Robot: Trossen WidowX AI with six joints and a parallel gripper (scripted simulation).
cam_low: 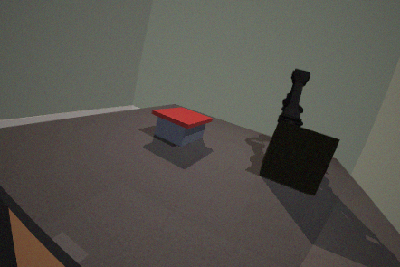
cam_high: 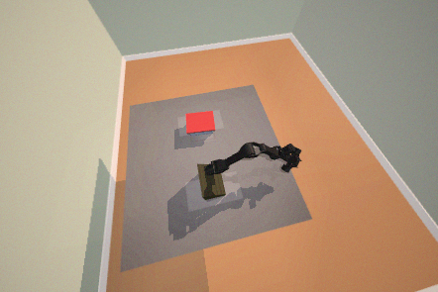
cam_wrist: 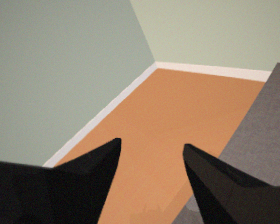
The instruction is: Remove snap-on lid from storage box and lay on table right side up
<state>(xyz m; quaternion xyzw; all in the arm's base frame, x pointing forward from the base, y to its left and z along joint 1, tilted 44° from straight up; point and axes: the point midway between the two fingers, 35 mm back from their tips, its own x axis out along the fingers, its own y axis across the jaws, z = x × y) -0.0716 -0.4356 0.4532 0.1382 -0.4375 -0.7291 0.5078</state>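
Note:
The red lid (cam_high: pixel 200 122) (cam_low: pixel 183 117) sits flat on top of the blue-grey storage box (cam_low: pixel 168 131), overhanging its sides. The box stands upright on the grey table (cam_high: pixel 149 176) (cam_low: pixel 100 170); in the top view the lid hides almost all of it. My gripper (cam_high: pixel 292 158) (cam_wrist: pixel 152 146) is open with nothing between its fingers. It is in the air, well away from the box, toward the table's right edge in the top view. The wrist view shows neither lid nor box, only floor, walls and part of the table. In the exterior view the fingers cannot be made out.
A dark block (cam_high: pixel 211 186) (cam_low: pixel 299 161) stands on the table under the arm's base. Orange floor (cam_high: pixel 347 186) (cam_wrist: pixel 166 105) lies beyond the table edge. Walls with white skirting surround it. Dark shadows of block and arm fall across the table.

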